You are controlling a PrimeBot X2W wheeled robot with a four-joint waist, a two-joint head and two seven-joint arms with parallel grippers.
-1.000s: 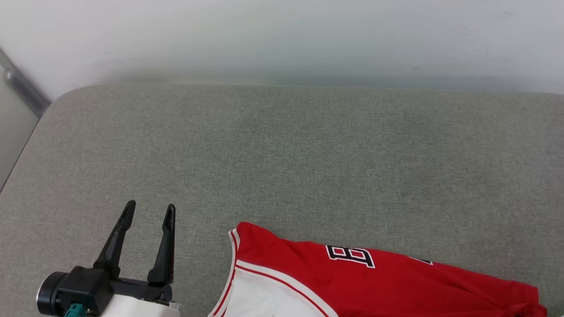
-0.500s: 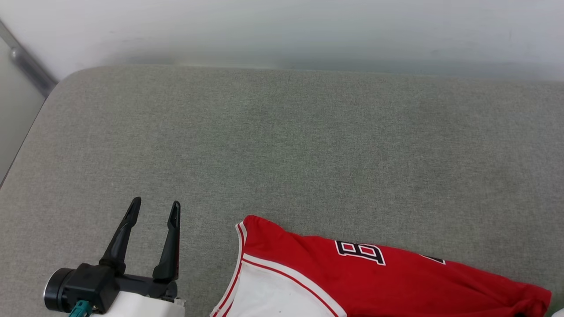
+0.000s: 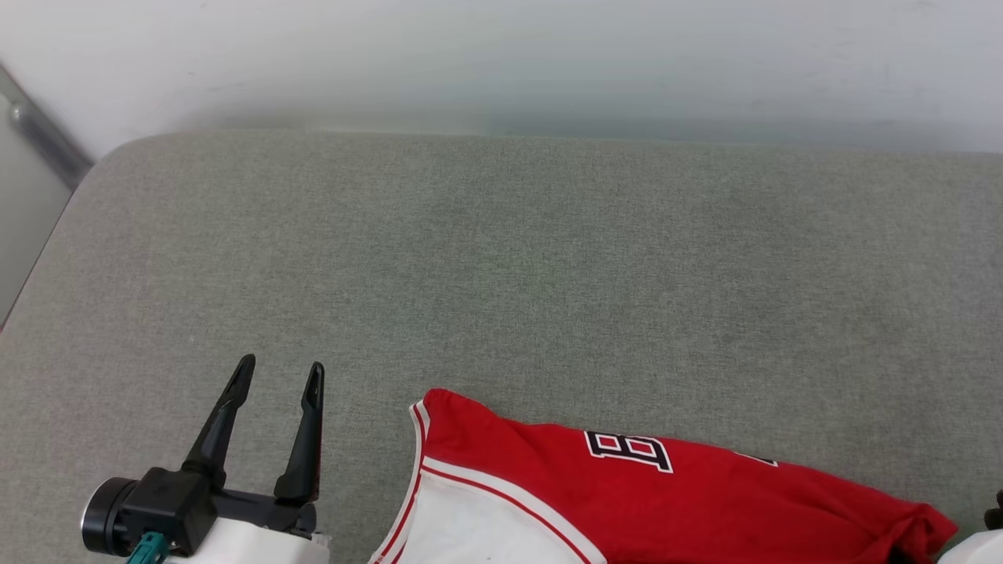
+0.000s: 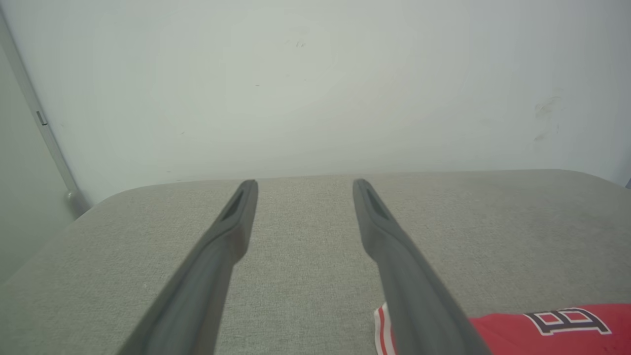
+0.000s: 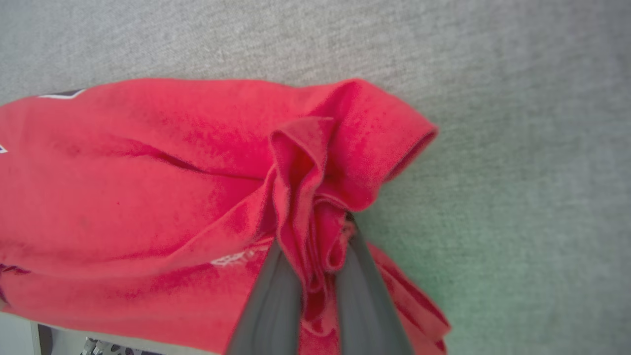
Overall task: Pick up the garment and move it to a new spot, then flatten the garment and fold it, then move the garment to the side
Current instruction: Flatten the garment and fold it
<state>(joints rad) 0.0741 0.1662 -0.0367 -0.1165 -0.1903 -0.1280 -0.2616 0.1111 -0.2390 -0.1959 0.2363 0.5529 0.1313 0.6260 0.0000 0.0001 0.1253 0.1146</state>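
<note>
The garment lies along the cushion's near edge, long axis left to right. The right gripper pinches its bunched right end; the left gripper, spread and empty, sits just left of the striped end.

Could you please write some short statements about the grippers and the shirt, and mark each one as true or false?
1. The right gripper is shut on a bunched part of the red garment. True.
2. The left gripper holds the garment's white sleeve. False: it is open and holds nothing, beside the garment, over the grey surface.
3. The garment lies at the far edge, against the wall. False: it lies at the near side, close to the robot.
4. A black-and-white block letter shows on the garment. True.
</note>
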